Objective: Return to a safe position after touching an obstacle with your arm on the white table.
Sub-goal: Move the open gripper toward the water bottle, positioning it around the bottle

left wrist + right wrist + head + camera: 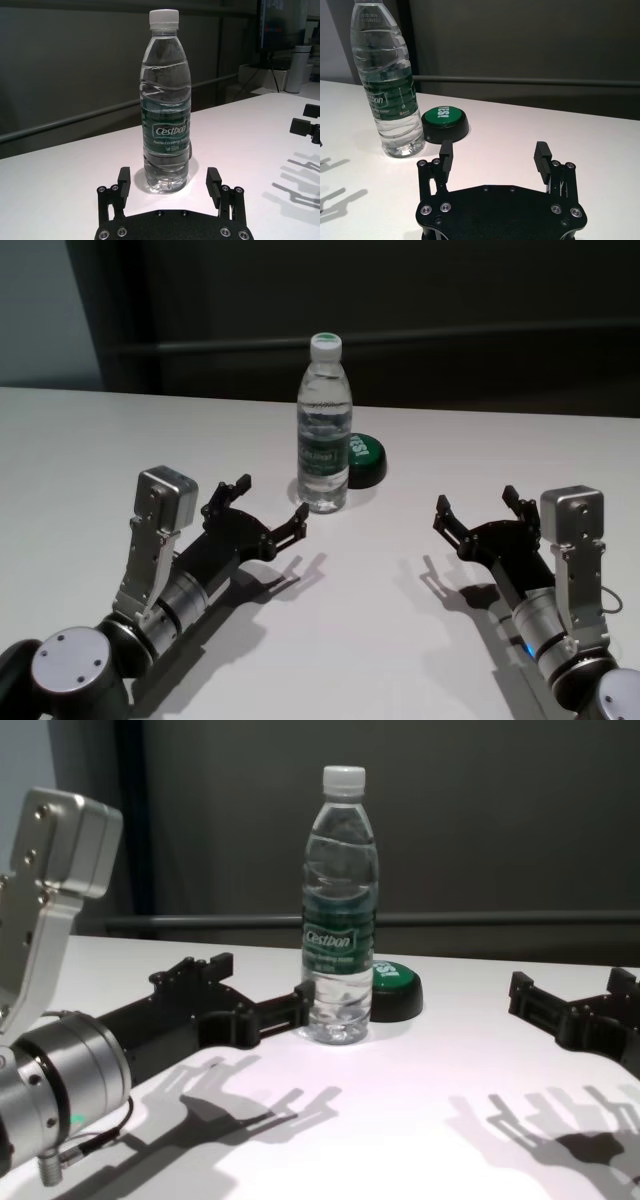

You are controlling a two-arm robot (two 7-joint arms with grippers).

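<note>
Head view had us looking down at the white table (130, 430) with the water bottle (325, 430) standing upright a bit above centre of the frame, and the green button (363, 460) tucked just behind it to the right. Our left gripper (268, 505) sat lower left of the bottle with its fingers spread open and nothing in them, one fingertip (298, 515) very near the bottle's base. Our right gripper (478, 508) was over at the right side of the frame, also open and empty, well apart from the bottle.

As for progress, we'd guess the touch part was either happening or only just done, since the left arm was so close in. The retreat to a safe spot looked like it was all left to do, and the bottle hadn't tipped.

Chest view was the useful one for contact: there the left fingertip (300, 1010) seemed to meet the bottle (340, 910) low down at mid-frame, though we couldn't swear it was actually touching. Left wrist view showed something else, the bottle (166, 100) dead centre with the two open fingers (123, 182) at the bottom of the frame, short of its base. Right wrist view was the only one giving the button (445, 120) a clean look, beside the bottle (387, 80) at upper left.
</note>
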